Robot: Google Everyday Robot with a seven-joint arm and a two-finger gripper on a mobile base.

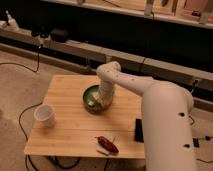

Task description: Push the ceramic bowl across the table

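Reached down from the white arm (150,95) into the ceramic bowl (93,96) — the gripper (101,102), fingers drawn together, nothing seen clamped between them. Sat with its tip low inside the bowl's right half, against or very close to the inner wall; exact contact impossible to make out. Bowl itself found directly beneath and around the gripper, dark green and glossy, resting on the table (70,127) a little behind the middle of the top. Something pale lay inside the bowl right under the gripper, too indistinct to name.

Stood well apart to the gripper's left and somewhat nearer the camera — a white cup (45,114), upright, close to the table's left edge. Lay nearer the camera than the gripper, by the front edge, a red object (107,144) on a small pale piece, not identifiable. Rested to the gripper's right, partly hidden by the arm's thick body, a small dark block (138,129). Ran behind the gripper, past the table's far edge, a dark shelf bench (70,47) with cables trailing over the floor.
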